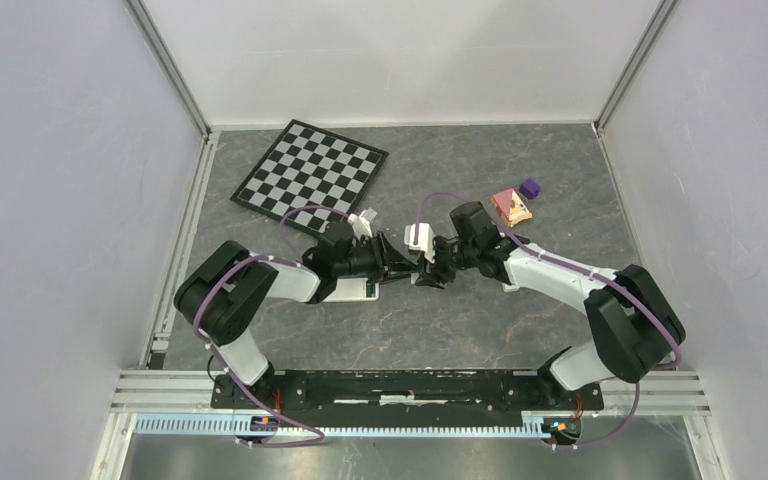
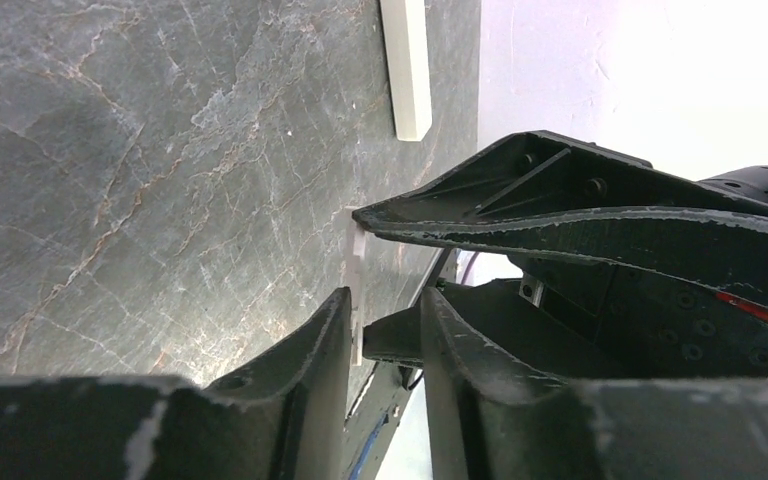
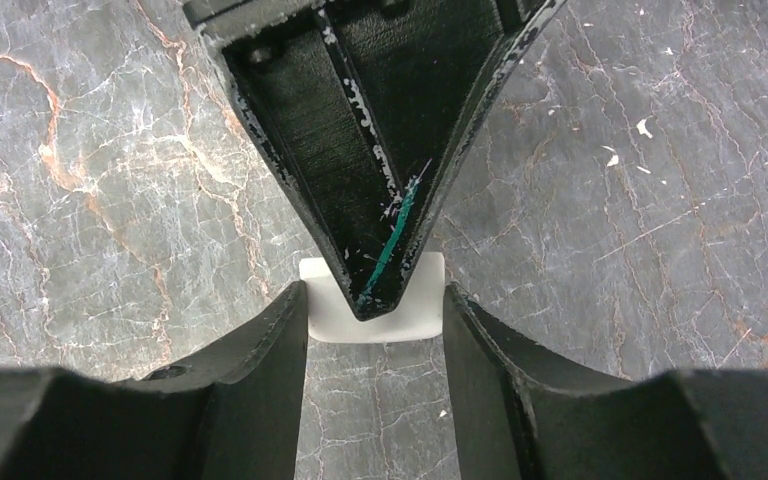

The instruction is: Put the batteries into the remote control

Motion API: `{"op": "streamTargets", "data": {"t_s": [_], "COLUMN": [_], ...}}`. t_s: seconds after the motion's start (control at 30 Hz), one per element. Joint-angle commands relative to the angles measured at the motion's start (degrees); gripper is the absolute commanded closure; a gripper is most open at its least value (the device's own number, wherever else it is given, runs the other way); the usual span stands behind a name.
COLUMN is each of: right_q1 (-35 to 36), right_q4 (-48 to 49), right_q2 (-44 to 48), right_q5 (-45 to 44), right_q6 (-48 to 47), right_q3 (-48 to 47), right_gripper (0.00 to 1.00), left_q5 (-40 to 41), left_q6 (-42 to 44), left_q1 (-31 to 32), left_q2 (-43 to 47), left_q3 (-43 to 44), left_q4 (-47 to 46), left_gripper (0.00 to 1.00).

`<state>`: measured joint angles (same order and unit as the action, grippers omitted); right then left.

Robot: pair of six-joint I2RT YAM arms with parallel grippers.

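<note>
A thin white plastic plate (image 3: 422,305) is clamped by the right gripper (image 3: 375,300), with the left gripper (image 2: 385,300) parted narrowly around it. A white rectangular remote control (image 1: 355,290) lies at 8 o'clock; batteries cannot be made out.

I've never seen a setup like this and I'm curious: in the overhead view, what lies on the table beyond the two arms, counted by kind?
Chessboard: 1
Purple block: 1
Pink-and-yellow object: 1
White remote control: 1
</note>
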<state>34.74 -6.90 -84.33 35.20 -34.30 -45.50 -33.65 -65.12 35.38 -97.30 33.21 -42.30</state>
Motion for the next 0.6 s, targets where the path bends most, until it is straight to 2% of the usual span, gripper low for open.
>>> {"op": "streamTargets", "data": {"t_s": [0.0,0.17,0.27,0.43,0.57], "right_q1": [-0.2,-0.3,-0.3,-0.6,-1.9], "right_q4": [2.7,2.8,2.7,1.9,-0.3], "right_q2": [0.7,0.5,0.4,1.0,2.1], "right_q5": [2.3,2.1,1.7,0.0,0.7], "right_q6": [0.4,0.6,1.0,2.0,5.3], "right_q3": [-2.1,-2.0,-2.0,-1.8,-3.1], "right_gripper": [0.47,0.47,0.46,0.27,0.05], "left_q5": [-2.7,-3.4,-3.5,-2.4,-0.6], "left_q6": [-1.2,-1.3,-1.5,-0.9,-0.1], "left_q1": [0.3,0.3,0.3,0.3,0.1], "left_q2": [-0.9,-0.9,-0.9,-0.9,-0.7], "left_q3": [1.8,1.6,1.6,1.5,1.3], "left_q4": [-2.2,-2.3,-2.8,-2.2,-0.9], "left_gripper": [0.67,0.81,0.98,0.98,0.98]}}
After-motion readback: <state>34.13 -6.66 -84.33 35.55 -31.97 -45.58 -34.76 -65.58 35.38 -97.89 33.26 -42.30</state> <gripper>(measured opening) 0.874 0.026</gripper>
